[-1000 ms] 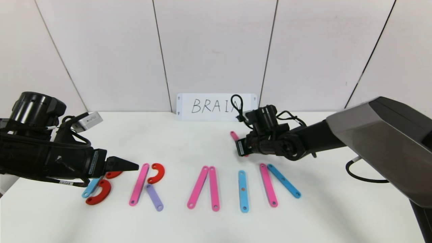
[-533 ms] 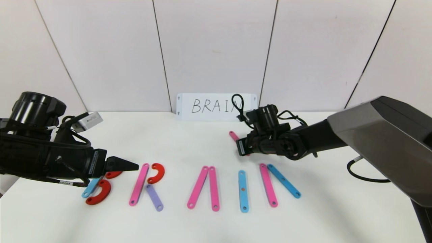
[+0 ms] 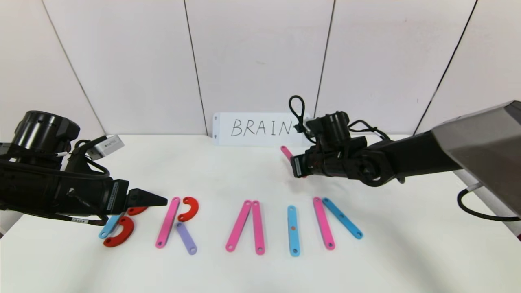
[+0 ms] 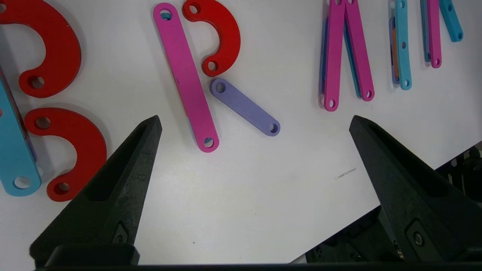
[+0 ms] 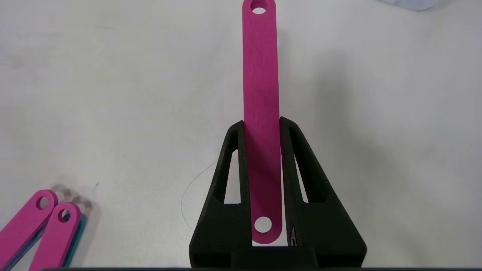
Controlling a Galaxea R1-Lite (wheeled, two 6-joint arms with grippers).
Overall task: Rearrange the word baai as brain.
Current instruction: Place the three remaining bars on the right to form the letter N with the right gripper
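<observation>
The word on the table [image 3: 407, 260] is nearly spelled: B, R, A and I are laid out, but the N [image 3: 336, 221] at 5 o'clock has only two strokes. The right claw [image 5: 261, 124], above the table behind the I and N, pinches a pink strip [image 5: 261, 94], likely the missing stroke. The left claw [image 4: 256, 122] hovers spread by the B. The white card [image 3: 260, 128] at 12 o'clock reads "BRAIN".
</observation>
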